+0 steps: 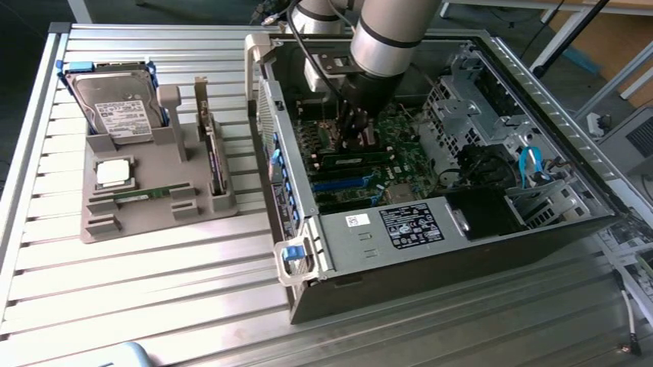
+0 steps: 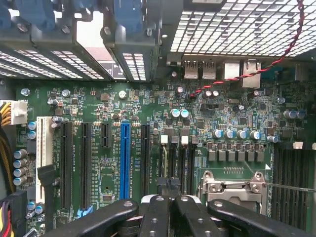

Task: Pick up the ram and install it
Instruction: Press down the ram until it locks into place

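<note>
i have the arm reaching down into the open computer case [image 1: 449, 229], its fingers [image 2: 170, 195] pinched together just over the motherboard [image 2: 98, 148]; i can't make out anything between them. one ram stick [image 1: 352, 162] lies seated on the board right below the gripper [image 1: 355, 141], so that slot looks filled. a second ram stick [image 1: 143, 196] rests in the grey holder tray [image 1: 102, 225] at about nine o'clock from the case, on the worktop [image 1: 153, 290], kept upright in its groove for an easy pick.
</note>
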Controlling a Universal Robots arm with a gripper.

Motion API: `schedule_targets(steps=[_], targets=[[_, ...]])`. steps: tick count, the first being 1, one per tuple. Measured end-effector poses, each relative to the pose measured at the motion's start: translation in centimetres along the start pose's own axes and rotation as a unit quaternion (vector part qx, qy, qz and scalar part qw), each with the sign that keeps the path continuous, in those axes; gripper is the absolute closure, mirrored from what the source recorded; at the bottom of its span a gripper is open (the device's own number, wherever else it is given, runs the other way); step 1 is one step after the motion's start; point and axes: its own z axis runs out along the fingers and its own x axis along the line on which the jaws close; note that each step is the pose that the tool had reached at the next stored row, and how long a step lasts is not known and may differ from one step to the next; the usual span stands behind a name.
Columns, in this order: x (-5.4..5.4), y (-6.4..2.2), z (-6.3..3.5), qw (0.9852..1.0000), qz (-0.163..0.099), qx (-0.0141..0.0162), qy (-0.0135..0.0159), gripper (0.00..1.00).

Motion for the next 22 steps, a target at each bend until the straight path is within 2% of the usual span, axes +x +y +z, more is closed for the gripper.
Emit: schedule_targets(steps=[22], targets=[[0.03, -0.02, 0.85, 1.0000, 0.000, -0.0001, 0.0000, 0.89]])
